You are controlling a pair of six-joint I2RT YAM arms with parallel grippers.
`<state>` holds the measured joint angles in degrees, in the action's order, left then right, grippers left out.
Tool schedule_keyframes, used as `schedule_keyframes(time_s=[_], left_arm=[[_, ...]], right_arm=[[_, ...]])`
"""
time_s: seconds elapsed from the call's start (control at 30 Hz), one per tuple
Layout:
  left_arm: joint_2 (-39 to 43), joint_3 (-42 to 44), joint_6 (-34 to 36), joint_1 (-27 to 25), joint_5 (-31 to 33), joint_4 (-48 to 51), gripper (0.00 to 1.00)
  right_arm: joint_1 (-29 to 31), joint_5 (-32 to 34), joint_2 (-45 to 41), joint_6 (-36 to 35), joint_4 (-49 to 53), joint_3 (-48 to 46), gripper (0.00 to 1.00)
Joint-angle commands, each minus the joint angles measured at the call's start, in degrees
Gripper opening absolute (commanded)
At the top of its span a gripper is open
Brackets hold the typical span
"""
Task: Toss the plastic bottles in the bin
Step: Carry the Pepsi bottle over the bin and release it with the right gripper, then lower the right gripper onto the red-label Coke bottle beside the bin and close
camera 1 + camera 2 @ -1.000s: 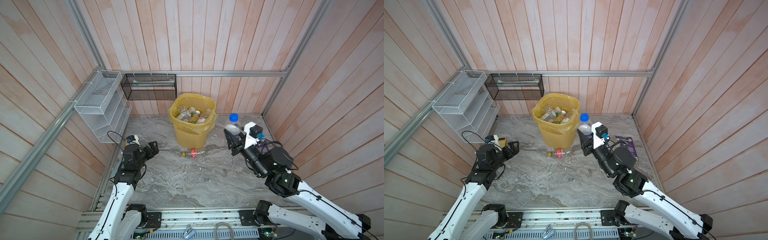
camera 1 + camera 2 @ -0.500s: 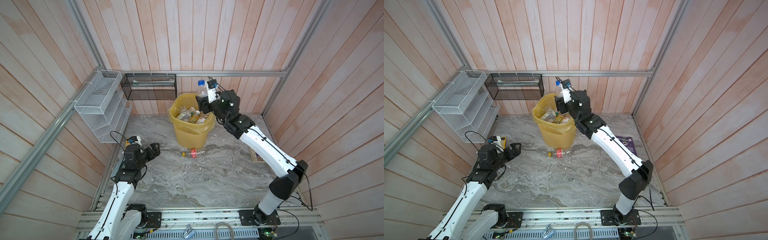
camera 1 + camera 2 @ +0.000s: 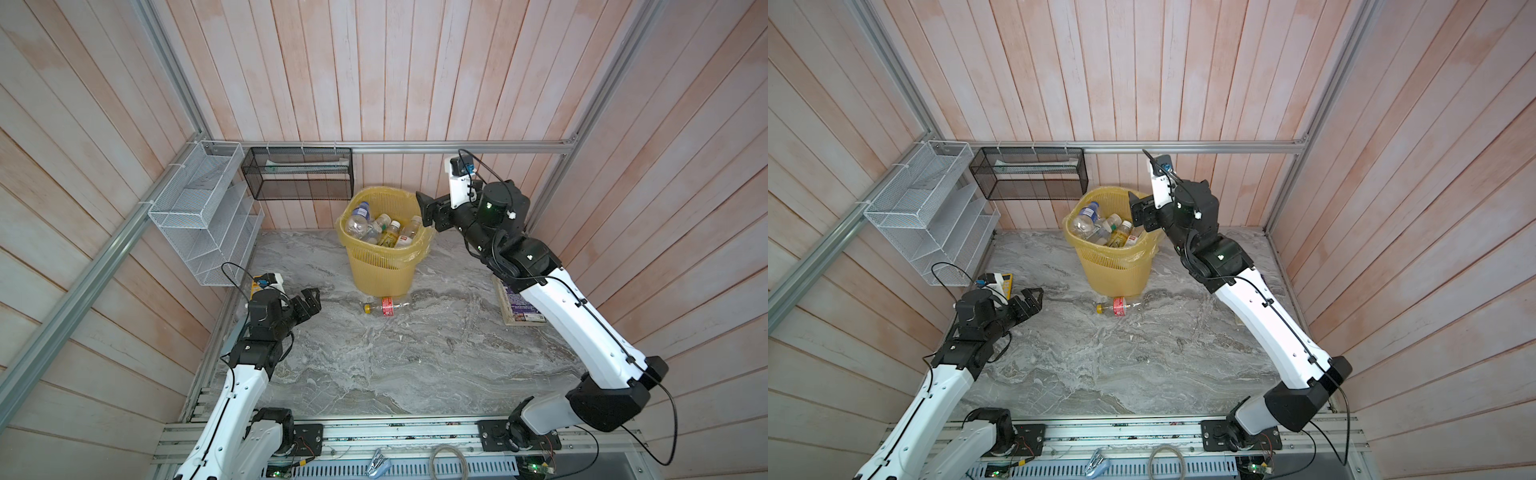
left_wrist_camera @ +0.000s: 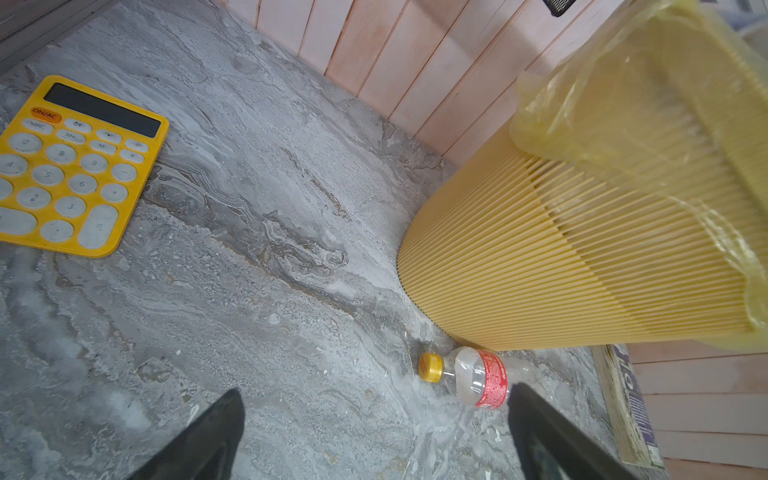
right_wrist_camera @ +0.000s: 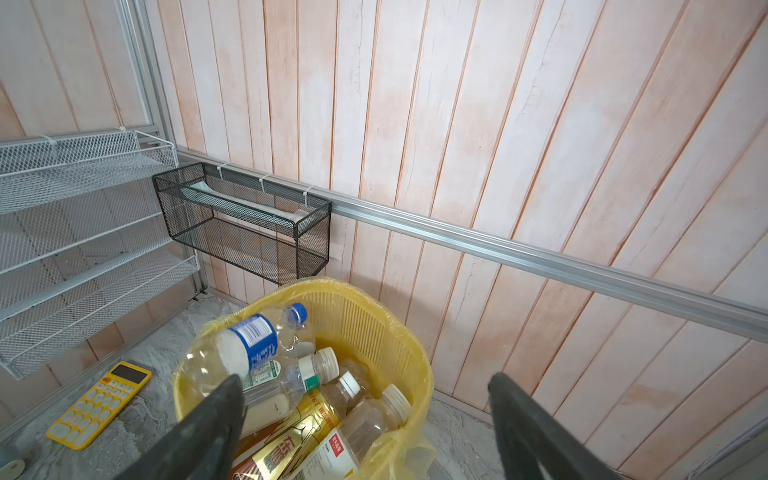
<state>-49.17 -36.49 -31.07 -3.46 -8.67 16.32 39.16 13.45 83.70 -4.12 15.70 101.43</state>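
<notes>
Against the back wall (image 3: 395,83), the round yellow lattice plastic bin (image 3: 384,270), lined with a translucent yellow bag (image 3: 417,251), holds a heap of small clear plastic bottles (image 3: 380,228). Just beside its rim hangs the right gripper (image 3: 427,211), jaws spread wide and empty. One clear bottle with a red label and yellow cap (image 3: 385,306) lies on its side on the grey marbled floor (image 3: 374,365) at the bin's foot. Facing it, the left gripper (image 3: 311,302) hovers low, released, grasping nothing.
</notes>
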Motion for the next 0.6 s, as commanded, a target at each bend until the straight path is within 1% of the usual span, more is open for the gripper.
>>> schedule_keyframes(time_s=[0.0, 0.17, 0.27, 0.37, 0.47, 0.57], left_arm=[[-0.2, -1.6, 1.4, -0.5, 0.2, -0.5, 1.0], [-1.1, -2.3, 1.8, -1.2, 0.3, -0.8, 1.0], [-1.4, -2.4, 1.9, -1.4, 0.4, -0.9, 1.0], [-1.1, -2.0, 1.6, -1.4, 1.2, -1.0, 1.0], [-0.9, -1.4, 1.1, -1.4, 2.1, -1.3, 1.0], [-1.4, -1.0, 0.7, -1.3, 2.3, -1.6, 1.0]], right_arm=[[-0.5, 1.1, -0.1, 1.5, 0.6, -5.7, 0.92], [-1.5, 0.5, -2.5, 3.7, 0.1, -10.5, 0.92], [-1.7, 0.5, -4.6, 4.4, -0.4, -15.0, 0.91], [-1.7, -1.1, -8.3, 4.5, -3.4, -23.6, 0.91], [-1.4, -5.3, -12.7, 3.8, -7.6, -34.4, 0.9], [0.5, -7.7, -14.8, 2.4, -9.8, -42.2, 0.89]])
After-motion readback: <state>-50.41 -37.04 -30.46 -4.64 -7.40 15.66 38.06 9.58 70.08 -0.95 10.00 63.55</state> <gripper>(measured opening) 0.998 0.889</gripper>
